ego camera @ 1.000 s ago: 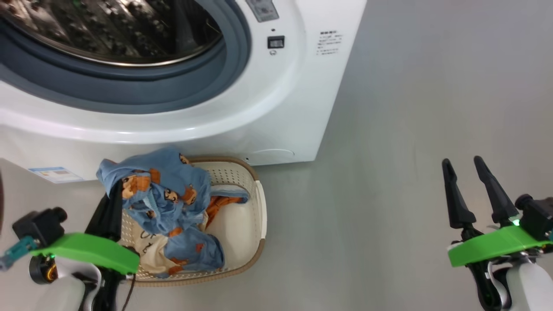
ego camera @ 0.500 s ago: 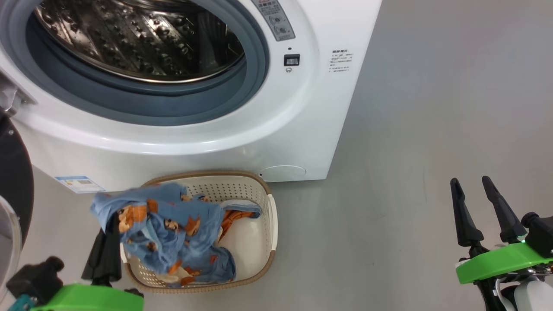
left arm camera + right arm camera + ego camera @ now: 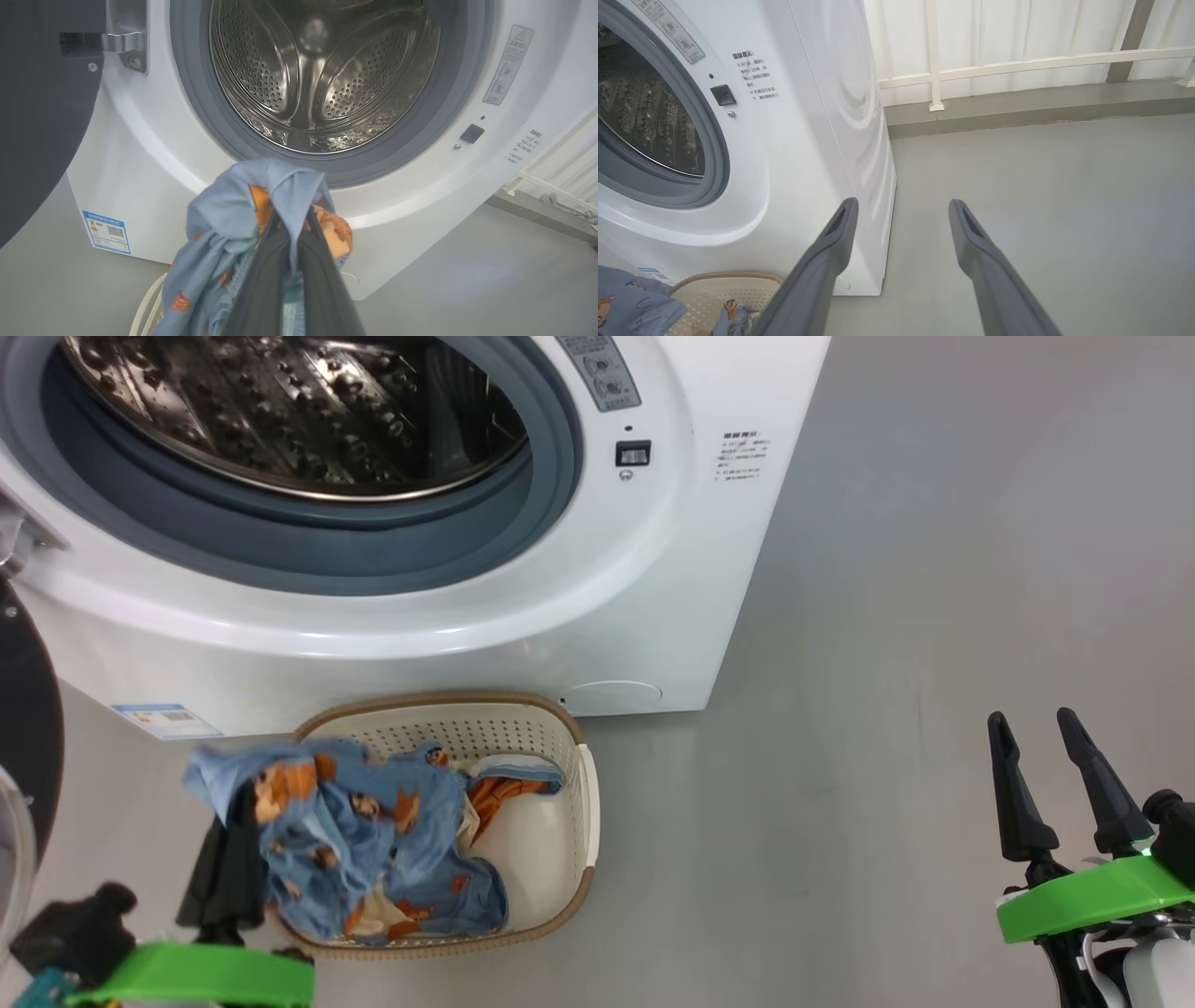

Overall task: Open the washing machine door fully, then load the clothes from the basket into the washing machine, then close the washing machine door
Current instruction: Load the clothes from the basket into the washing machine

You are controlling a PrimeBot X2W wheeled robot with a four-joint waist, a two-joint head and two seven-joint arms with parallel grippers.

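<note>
Though illegible, blue label (image 3: 106,232) on washer (image 3: 140,154)

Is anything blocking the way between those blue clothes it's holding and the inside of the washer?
Nothing visible. The left gripper, shut on the clothes, sits just below the open drum; the washing machine door is swung aside at left, and the drum looks empty.

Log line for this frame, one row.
phase: loading | washing machine door: open | drum: empty | left gripper: shut on clothes, draped into basket | right gripper: open, idle
</note>
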